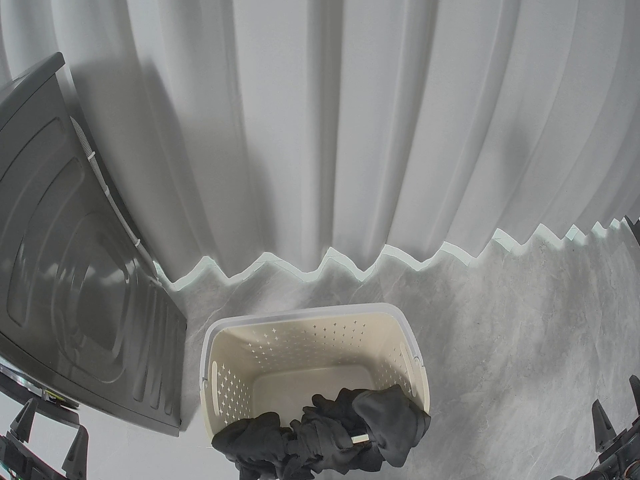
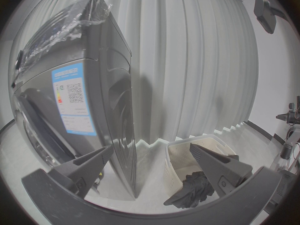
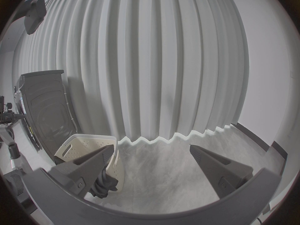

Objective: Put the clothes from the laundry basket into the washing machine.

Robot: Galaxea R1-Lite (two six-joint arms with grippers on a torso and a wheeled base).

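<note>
A cream laundry basket (image 1: 300, 316) stands on the floor right in front of me. Black clothes (image 1: 327, 435) hang bunched over its near rim; the rest of its bottom is bare. To its left stands the dark grey washing machine (image 1: 80, 288), side panel toward the basket. My left gripper (image 1: 53, 425) is low at the left, open and holding nothing, near the machine's front. In the left wrist view the gripper (image 2: 150, 146) frames the machine (image 2: 78, 94), the basket (image 2: 178, 160) and the clothes (image 2: 193, 188). My right gripper (image 1: 617, 401) is open and empty, right of the basket (image 3: 78, 147).
A white pleated curtain (image 1: 347, 115) hangs behind the basket and the machine. Grey marbled floor (image 1: 533, 335) stretches out to the right of the basket. A plain wall (image 3: 268, 78) closes the right side.
</note>
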